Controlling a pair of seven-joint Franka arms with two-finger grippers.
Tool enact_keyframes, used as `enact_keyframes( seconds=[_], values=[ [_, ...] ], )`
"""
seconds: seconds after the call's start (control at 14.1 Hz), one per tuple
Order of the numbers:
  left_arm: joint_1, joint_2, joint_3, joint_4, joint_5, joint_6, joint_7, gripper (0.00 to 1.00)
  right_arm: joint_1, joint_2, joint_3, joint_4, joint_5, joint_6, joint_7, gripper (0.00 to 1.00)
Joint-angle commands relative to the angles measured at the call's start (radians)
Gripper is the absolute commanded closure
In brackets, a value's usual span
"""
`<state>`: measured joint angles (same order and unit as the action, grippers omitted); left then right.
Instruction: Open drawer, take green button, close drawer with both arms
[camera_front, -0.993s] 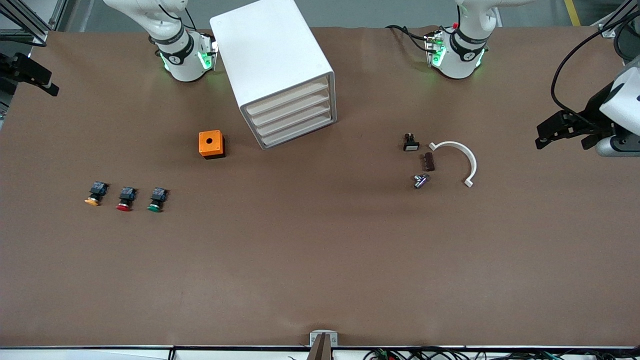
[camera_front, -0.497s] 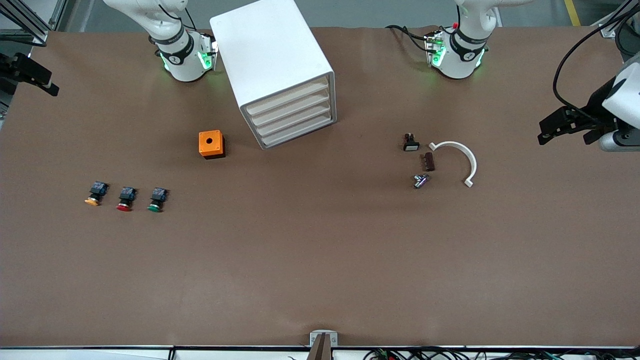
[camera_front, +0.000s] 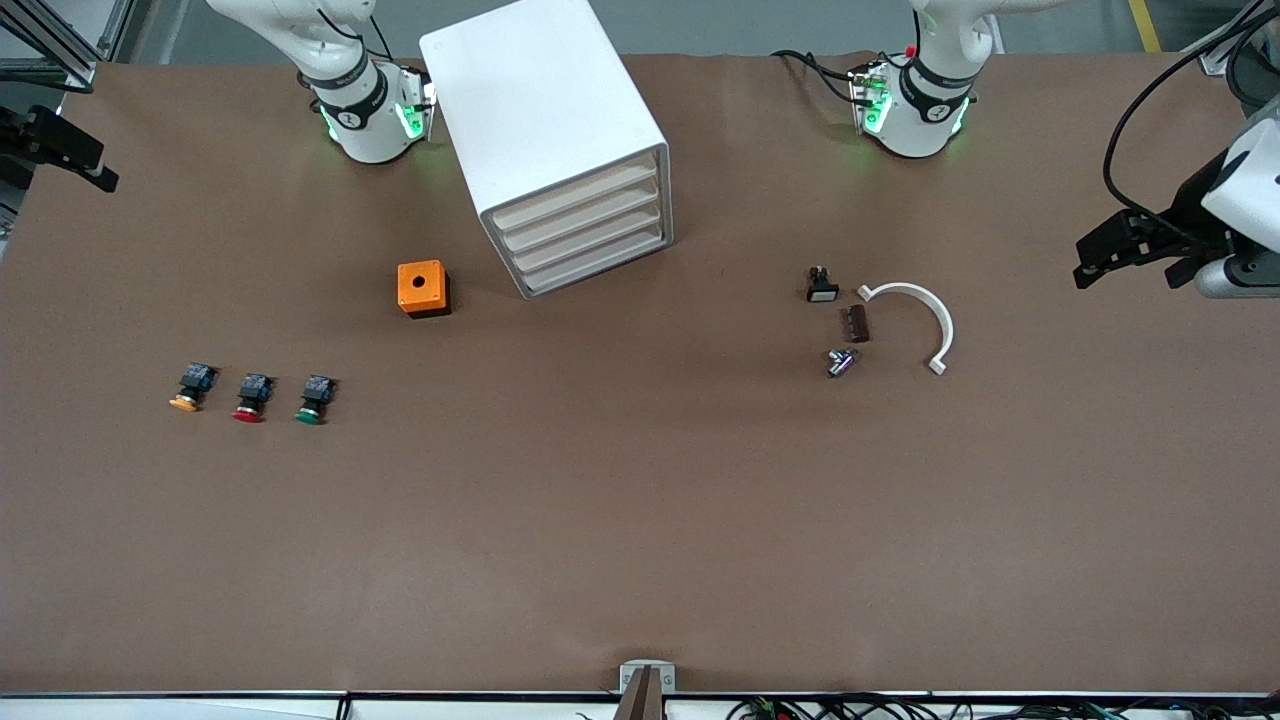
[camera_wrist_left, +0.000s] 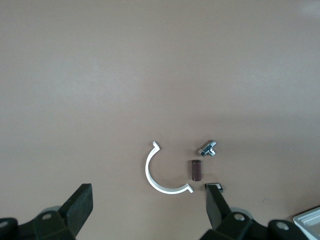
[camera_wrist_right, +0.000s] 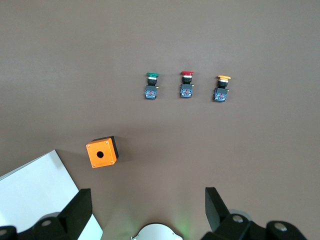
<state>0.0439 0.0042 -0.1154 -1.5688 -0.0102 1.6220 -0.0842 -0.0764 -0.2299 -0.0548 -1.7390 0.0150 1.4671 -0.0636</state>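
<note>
Robotics lab workbench

Two white robot arms are bolted at the top of the frame, their bases (camera_front: 368, 118) lit green; a brown paper-covered desk (camera_front: 640, 520) fills the view; aluminium framing (camera_front: 60, 50) stands at the upper left corner; loose cables (camera_front: 850, 708) run along the bottom edge; small industrial parts lie spread out: push buttons (camera_front: 250, 397) at lower left, an orange switch box (camera_front: 423, 288), a white cabinet (camera_front: 545, 140).

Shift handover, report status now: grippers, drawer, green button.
Left gripper open, over the table's left-arm end. Right gripper open, empty. Drawer shut, untouched. Green button on table beside red button. Nothing blocking.
</note>
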Motion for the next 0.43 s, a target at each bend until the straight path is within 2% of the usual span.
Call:
enact_keyframes(
  seconds=[0.0,0.35],
  values=[
    [-0.001,-0.01,-0.004,0.001,0.004,0.006,-0.026,0.0,-0.014,-0.022,0.01,-0.017,0.01,-0.001,-0.01,0.0],
    [0.001,-0.01,-0.004,0.001,0.004,0.006,-0.022,0.0,-0.016,-0.022,0.01,-0.017,0.01,-0.001,-0.008,0.0]
  ],
)
